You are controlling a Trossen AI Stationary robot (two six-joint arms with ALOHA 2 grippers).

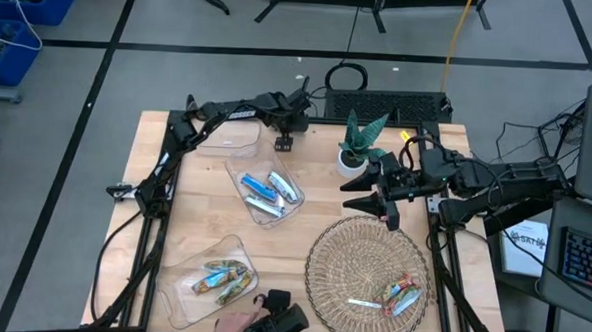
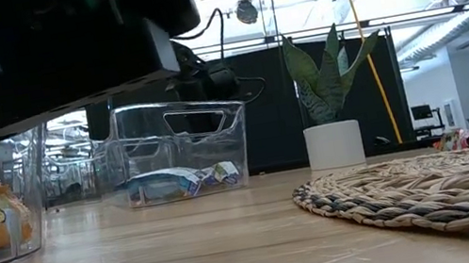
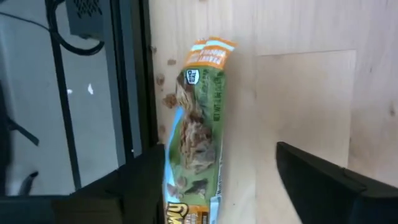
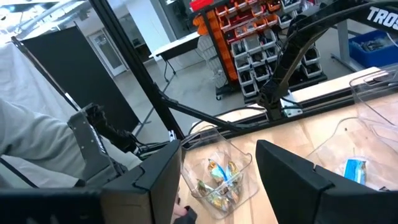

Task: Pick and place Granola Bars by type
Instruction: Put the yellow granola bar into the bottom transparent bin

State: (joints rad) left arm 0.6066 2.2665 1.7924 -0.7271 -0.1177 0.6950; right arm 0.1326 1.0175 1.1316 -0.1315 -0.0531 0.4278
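A green-gold granola bar (image 3: 198, 134) lies on the wood by the table's far edge. My left gripper (image 3: 233, 186) points down over it, open, with the bar between the fingers and close beside one of them. In the high view my left gripper (image 1: 284, 138) is near the far edge. My right gripper (image 1: 379, 203) hovers open and empty past the woven mat's far rim. On the woven mat (image 1: 337, 258) lie an orange-red bar (image 1: 403, 288) and silver-blue bars (image 1: 365, 304). My left gripper comes at the green-gold bar from above, one finger on either side of its width. The bar's near end (image 3: 186, 205) lies right beside one finger (image 3: 140, 186). I cannot tell whether they touch.
A clear bin with blue bars (image 1: 270, 193), a clear bin with green-gold bars (image 1: 221, 278) and an empty clear bin (image 1: 232, 138) stand on the table's left half. A potted plant (image 1: 355, 149) stands by my right gripper. A person's hand (image 1: 231, 325) holds a dark device at the near edge.
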